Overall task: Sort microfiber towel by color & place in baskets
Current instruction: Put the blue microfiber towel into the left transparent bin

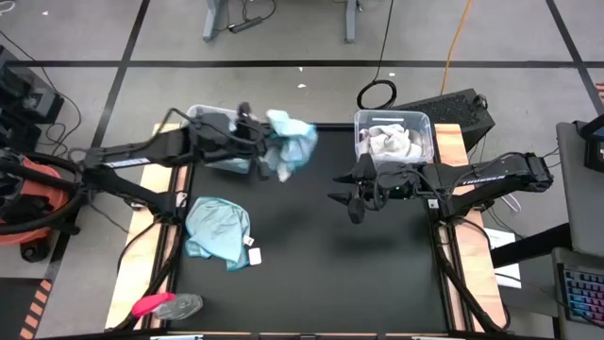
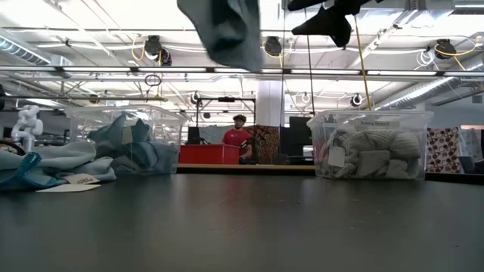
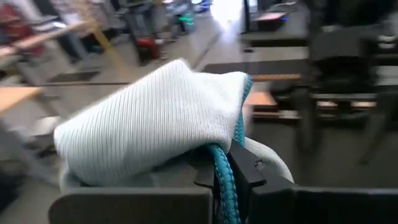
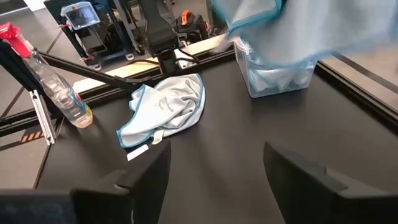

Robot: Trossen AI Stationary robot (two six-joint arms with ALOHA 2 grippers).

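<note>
left gripper (image 1: 257,142): we see it pinching a teal towel (image 1: 293,144) up beside the left basket (image 1: 212,115)
right gripper (image 1: 357,196): spread wide, holding nothing, near the right basket (image 1: 425,127)

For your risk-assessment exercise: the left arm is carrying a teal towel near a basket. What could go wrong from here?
1. The left hand holds the teal towel bunched beside the left basket, not squarely over it; released now, it might drape over the rim or land on the table.
2. The hanging cloth could snag the rim and drag the light basket.
3. A second teal towel still lies on the table, easily missed.
</note>
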